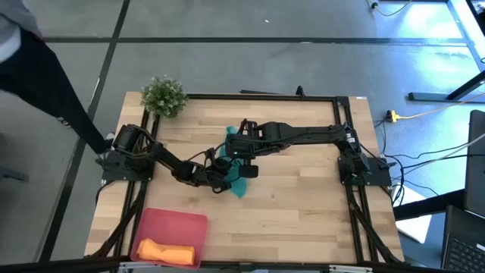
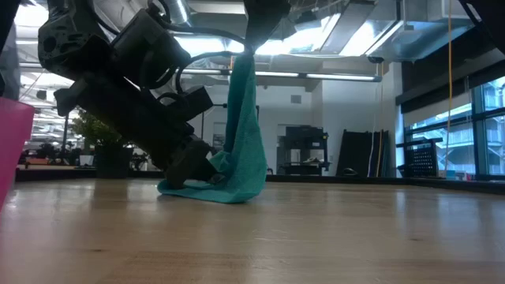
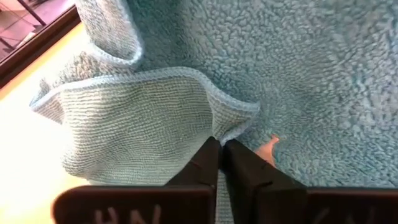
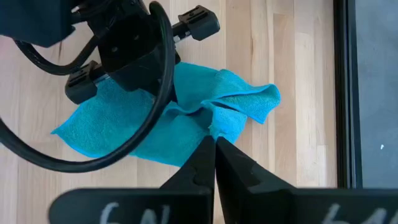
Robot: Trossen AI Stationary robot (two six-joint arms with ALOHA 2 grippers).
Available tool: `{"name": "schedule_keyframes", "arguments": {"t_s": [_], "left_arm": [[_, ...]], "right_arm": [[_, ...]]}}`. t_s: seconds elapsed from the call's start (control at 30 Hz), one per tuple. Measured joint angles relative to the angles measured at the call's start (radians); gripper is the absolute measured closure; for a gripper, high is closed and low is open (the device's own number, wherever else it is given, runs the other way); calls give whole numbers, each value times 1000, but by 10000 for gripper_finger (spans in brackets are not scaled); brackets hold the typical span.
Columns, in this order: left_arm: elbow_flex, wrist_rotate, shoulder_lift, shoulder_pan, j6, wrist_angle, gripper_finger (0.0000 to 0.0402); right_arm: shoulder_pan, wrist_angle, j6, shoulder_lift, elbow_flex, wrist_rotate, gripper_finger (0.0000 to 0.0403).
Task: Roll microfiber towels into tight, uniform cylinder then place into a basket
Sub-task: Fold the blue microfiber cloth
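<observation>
**Two grippers clamped on one teal towel**

High view: teal towel bunched at table centre, mostly covered by both arms. Left gripper reaching in from nine o'clock, right gripper from three o'clock, meeting over the cloth. Pink-red basket at the seven o'clock corner of the table, well apart from the towel, with the orange towel lying rolled inside it. Potted plant at the eleven o'clock corner.

Low view: teal towel pulled up in a tall drape, its lower end resting folded on the wood. Left gripper down at the cloth's lower edge, at nine o'clock of the drape. Top of the drape held by the right gripper at twelve o'clock. Basket wall at the far nine o'clock edge.

Left wrist view: fingers pressed together, pinching a fold of teal towel.

Right wrist view: fingers pressed together, nipping the teal towel at its edge, cloth hanging down to the table below; left arm lying across the cloth.
</observation>
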Motion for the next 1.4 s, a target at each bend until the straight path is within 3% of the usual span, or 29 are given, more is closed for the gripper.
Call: {"name": "schedule_keyframes", "arguments": {"t_s": [0.3,0.7,0.97,1.17,1.4], "left_arm": [[-1,44,-89,-39,6,-78,401],[-1,37,-397,-45,-115,-513,401],[-1,34,-552,-59,-316,-859,401],[-1,46,-576,-90,-448,-1016,401],[-4,71,-538,-117,-499,-1015,401]], "right_arm": [[0,-59,5,0,0,49,394],[-13,-204,63,0,0,143,393],[-54,-301,145,0,0,180,393],[-82,-311,188,0,0,194,393],[-102,-277,188,0,0,146,393]]}}
